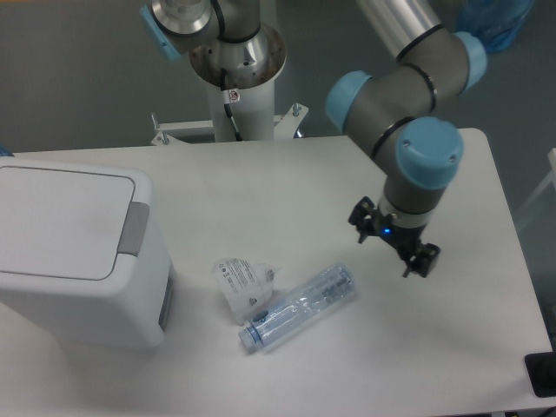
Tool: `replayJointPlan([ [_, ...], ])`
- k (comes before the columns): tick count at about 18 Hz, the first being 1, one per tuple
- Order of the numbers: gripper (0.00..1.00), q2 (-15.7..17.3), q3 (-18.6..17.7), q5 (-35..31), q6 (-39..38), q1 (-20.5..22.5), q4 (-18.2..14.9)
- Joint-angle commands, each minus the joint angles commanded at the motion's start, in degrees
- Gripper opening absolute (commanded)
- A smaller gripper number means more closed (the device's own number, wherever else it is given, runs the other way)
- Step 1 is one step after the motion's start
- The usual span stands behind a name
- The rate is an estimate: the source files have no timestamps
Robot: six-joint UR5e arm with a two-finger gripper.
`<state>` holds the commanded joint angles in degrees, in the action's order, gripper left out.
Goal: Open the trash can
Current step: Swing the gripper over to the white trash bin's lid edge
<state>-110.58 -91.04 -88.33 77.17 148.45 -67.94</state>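
The trash can (74,261) is a large white boxy bin standing on the left of the table. Its flat lid (61,221) lies shut, and the grey push tab (133,229) is on its right edge. My gripper (391,237) hangs over the right half of the table, pointing down, well apart from the bin. Its two black fingers (420,259) stand spread, with nothing between them.
A clear plastic bottle (300,307) lies on its side between the bin and my gripper. A crumpled white wrapper (243,285) touches its left end. The arm's base column (234,78) stands behind the table's far edge. A dark object (542,373) sits at the right front corner.
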Motion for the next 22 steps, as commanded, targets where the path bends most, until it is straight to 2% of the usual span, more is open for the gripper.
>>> replayJointPlan([
  [4,1.0,4.49,-3.79,-0.35,-0.96,-0.09,-1.32],
  [11,1.0,5.29,-3.01,0.44,-8.07,-0.7,-1.41],
  [16,1.0,5.55,0.77,11.32,-19.92,-1.58,-1.49],
  [22,1.0,9.5,1.39,24.94,-36.1,-5.18,-2.11],
])
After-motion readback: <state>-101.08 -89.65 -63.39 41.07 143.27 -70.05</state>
